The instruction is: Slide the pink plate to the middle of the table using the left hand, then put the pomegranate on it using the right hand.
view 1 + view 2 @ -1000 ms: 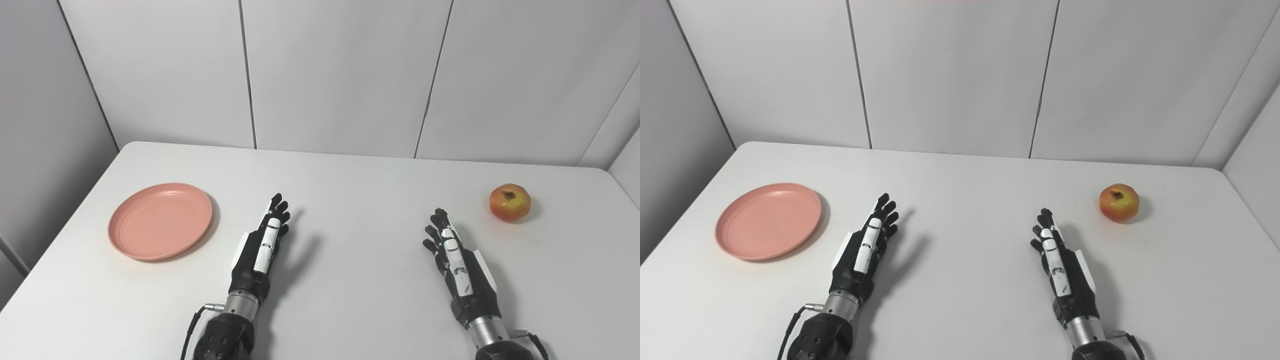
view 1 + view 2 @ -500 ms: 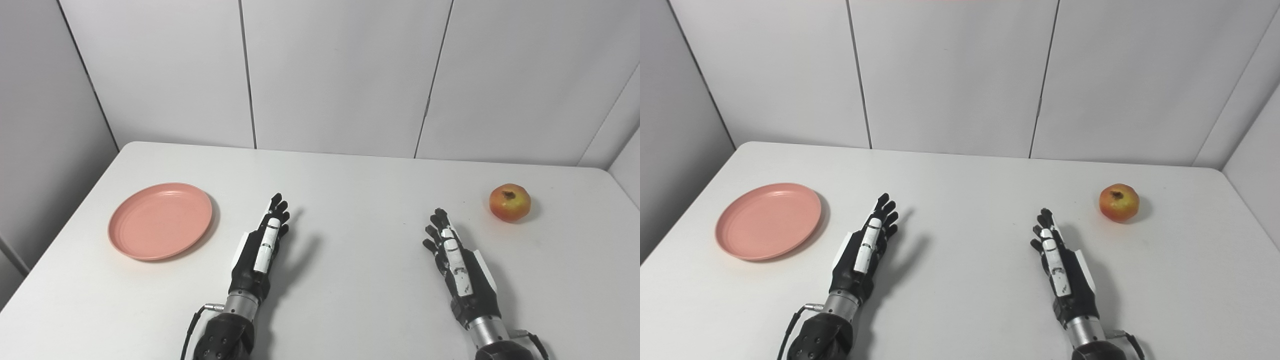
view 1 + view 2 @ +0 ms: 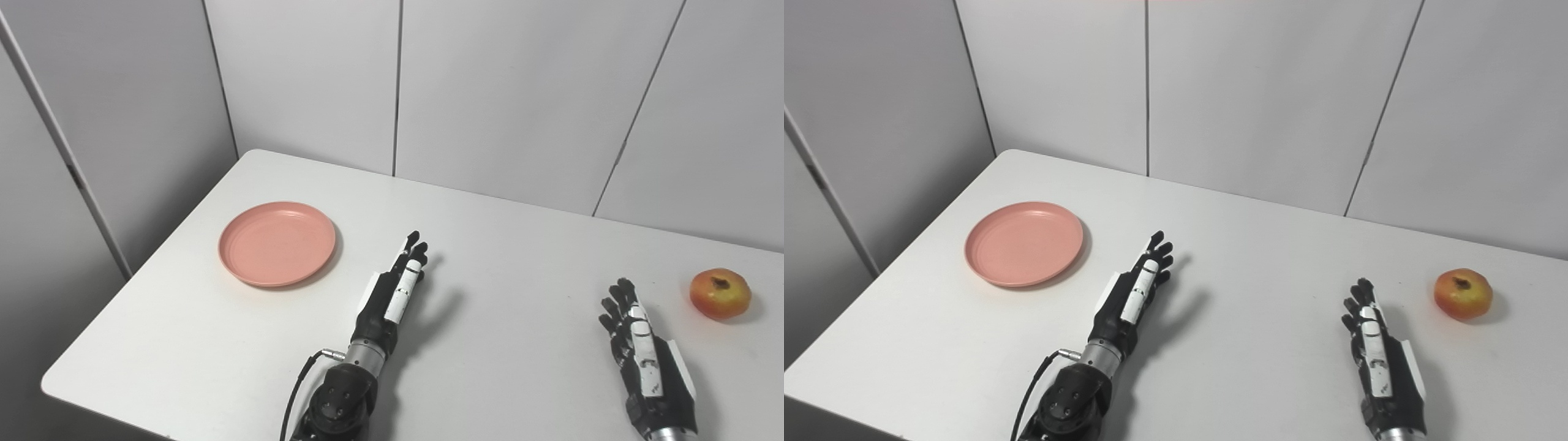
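Pink plate sits flat at left part of white counter, apart from both hands. Pomegranate rests far right on counter. Left hand near plate's right, fingers straight, empty. Right hand short of pomegranate, fingers extended, holding nothing.

A white table with rounded corners is set into a corner formed by pale grey panelled walls. The panels are divided by thin dark vertical seams. Soft shadows are cast on the tabletop by even overhead light.
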Available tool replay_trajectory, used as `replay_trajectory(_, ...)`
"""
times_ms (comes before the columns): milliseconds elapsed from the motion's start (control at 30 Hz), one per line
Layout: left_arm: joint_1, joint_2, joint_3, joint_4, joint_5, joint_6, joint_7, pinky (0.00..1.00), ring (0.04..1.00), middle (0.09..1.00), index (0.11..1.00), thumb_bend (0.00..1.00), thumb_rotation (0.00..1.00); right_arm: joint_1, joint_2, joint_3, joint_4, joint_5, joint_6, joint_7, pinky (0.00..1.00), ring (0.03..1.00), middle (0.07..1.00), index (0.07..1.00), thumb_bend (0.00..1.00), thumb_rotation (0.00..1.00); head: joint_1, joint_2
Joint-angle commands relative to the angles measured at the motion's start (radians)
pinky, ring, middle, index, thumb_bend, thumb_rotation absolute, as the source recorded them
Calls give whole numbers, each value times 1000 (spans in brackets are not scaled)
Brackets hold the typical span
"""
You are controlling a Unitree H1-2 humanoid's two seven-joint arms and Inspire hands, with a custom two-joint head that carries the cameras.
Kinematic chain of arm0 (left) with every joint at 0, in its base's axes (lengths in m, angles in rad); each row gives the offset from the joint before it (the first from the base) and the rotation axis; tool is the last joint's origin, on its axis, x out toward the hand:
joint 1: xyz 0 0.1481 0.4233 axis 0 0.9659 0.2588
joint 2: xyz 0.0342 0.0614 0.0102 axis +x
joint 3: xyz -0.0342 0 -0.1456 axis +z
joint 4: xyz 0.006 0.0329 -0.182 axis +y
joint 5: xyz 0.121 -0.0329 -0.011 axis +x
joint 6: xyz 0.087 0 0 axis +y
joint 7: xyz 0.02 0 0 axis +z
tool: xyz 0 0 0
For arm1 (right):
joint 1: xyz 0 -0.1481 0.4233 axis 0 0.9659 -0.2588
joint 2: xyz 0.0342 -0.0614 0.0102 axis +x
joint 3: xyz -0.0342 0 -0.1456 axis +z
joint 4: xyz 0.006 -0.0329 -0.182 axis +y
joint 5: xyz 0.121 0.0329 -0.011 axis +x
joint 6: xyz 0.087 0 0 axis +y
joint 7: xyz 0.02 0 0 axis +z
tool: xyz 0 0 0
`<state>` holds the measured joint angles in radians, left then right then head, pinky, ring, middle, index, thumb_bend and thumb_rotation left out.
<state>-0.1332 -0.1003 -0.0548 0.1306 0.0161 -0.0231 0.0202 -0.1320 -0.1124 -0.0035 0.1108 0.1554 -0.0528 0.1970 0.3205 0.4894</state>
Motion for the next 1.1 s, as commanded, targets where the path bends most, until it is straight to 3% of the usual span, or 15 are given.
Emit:
replay_trajectory(0,11,-30,-22,67,14,-39,8,935,952,965,973,349,1000,20,-12,-12,50,17,-68,21,1000,1000,1000,1000,204,1000,26,-14)
replay_trajectory(300,-13,-50,-29,141,41,-80,34,907,943,953,960,342,1000,19,-15,-23,43,50,-45,34,1000,1000,1000,1000,133,1000,93,-61)
replay_trajectory(533,-19,-47,-31,162,44,-95,35,905,940,953,959,346,1000,22,-8,-20,17,49,-24,25,1000,1000,1000,1000,60,1000,88,-65)
replay_trajectory(1067,-18,-34,-25,130,34,-105,20,903,931,946,952,335,1000,30,10,-8,-37,39,14,5,1000,1000,1000,1000,19,1000,84,-68)
